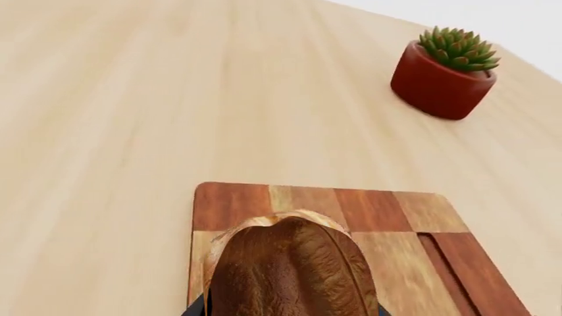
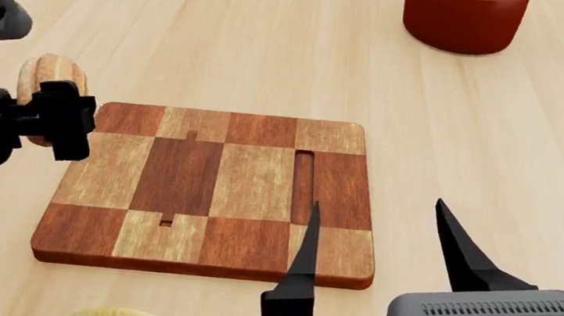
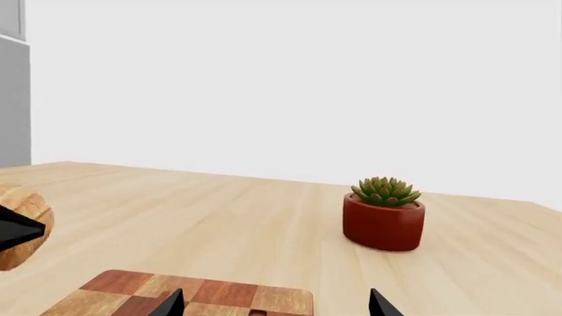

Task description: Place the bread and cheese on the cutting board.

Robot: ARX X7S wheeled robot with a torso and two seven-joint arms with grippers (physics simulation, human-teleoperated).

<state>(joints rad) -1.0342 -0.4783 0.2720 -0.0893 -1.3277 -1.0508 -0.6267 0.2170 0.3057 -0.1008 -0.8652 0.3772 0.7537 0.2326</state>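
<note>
The left gripper (image 2: 56,115), clamped on the bread (image 2: 47,82), hangs at the cutting board (image 2: 218,191)'s left edge; next, move inward and release.

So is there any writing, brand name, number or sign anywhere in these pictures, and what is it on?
None: no readable text in any view.
The checkered wooden cutting board shows only squares and slots.
The dark red round pot holding a green succulent is plain.
The golden-brown striped bread loaf in the left gripper and the black right gripper are unmarked.
</note>
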